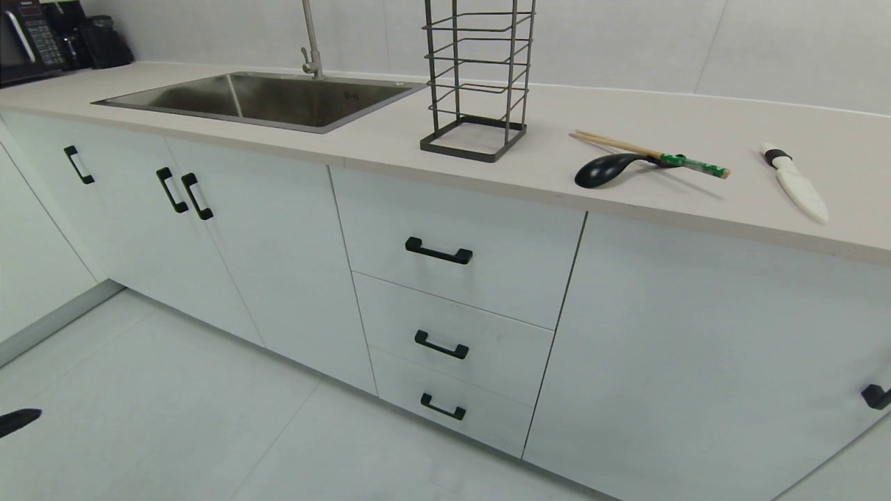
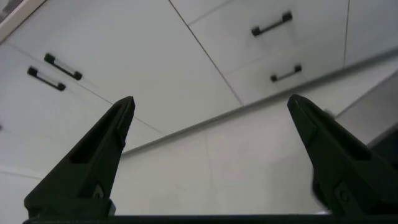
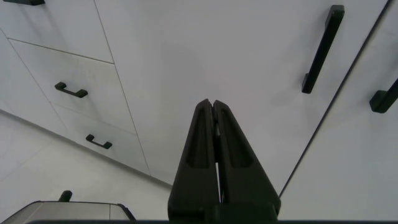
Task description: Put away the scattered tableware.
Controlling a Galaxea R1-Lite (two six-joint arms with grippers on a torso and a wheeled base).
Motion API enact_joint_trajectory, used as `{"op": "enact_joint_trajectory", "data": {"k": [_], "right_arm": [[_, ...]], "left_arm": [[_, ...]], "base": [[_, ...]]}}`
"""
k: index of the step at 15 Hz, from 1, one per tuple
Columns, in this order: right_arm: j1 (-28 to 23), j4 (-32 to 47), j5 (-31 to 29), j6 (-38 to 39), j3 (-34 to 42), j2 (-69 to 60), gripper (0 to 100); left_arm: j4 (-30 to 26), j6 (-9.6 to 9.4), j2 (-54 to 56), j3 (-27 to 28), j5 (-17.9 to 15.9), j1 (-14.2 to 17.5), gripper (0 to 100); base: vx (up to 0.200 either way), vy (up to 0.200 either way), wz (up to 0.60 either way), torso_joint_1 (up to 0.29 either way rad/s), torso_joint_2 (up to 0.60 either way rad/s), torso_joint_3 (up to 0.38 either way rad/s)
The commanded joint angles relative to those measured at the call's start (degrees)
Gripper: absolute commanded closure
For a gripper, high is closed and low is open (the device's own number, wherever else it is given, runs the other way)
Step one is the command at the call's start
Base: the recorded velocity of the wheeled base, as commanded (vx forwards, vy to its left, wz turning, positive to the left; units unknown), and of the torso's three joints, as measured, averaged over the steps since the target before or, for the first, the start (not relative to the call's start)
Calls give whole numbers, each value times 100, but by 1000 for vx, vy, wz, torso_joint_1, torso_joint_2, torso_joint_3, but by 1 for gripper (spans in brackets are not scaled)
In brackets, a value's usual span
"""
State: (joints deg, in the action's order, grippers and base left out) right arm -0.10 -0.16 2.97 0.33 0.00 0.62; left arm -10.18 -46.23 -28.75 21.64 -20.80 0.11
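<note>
While chopsticks [image 1: 647, 151] touch the spoon [image 1: 604, 171], knife [image 1: 797, 182] lies apart

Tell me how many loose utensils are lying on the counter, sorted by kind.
Chopsticks: 2
Black spoon: 1
White knife: 1
Total: 4

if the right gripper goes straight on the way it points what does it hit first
The right gripper would most likely meet the plain white cabinet door, between the drawers and the black handle; depth is unclear.
</note>
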Motion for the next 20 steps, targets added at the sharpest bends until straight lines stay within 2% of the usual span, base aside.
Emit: {"op": "enact_joint_trajectory", "data": {"k": [1,3,4,5,6,7,8,9,10,12,15,17,20], "right_arm": [[1,-2,1,2,0,-1,100],[1,-2,1,2,0,8,100],[1,-2,1,2,0,8,100],[1,-2,1,2,0,-1,100],[1,-2,1,2,0,8,100],[1,-2,1,2,0,8,100],[1,-2,1,2,0,-1,100],[1,-2,1,2,0,8,100],[1,-2,1,2,0,8,100],[1,-2,1,2,0,8,100],[1,-2,1,2,0,-1,100],[1,-2,1,2,0,-1,100],[1,-2,1,2,0,8,100]], "left_arm": [[-2,-616,-764,-90,287,51,0],[16,-958,-1160,-81,893,-29,0],[51,-1248,-1538,-63,1025,-64,0],[201,-1653,-1880,-28,1095,-134,0],[710,-2338,-2513,113,1183,-406,0],[1211,-2707,-3058,200,1245,-784,0],[1616,-2769,-3454,227,1315,-1197,0],[1765,-2769,-3585,227,1394,-1364,0],[2073,-2760,-3911,236,1719,-1795,0],[2310,-2760,-4438,236,1922,-2173,0],[3057,-2760,-5396,236,1930,-2446,0],[3883,-2795,-6090,297,1930,-2507,0],[4164,-3059,-6846,490,1913,-2621,0]], "base": [[0,0,0,0,0,0],[0,0,0,0,0,0],[0,0,0,0,0,0],[0,0,0,0,0,0],[0,0,0,0,0,0],[0,0,0,0,0,0],[0,0,0,0,0,0],[0,0,0,0,0,0],[0,0,0,0,0,0],[0,0,0,0,0,0],[0,0,0,0,0,0],[0,0,0,0,0,0],[0,0,0,0,0,0]]}}
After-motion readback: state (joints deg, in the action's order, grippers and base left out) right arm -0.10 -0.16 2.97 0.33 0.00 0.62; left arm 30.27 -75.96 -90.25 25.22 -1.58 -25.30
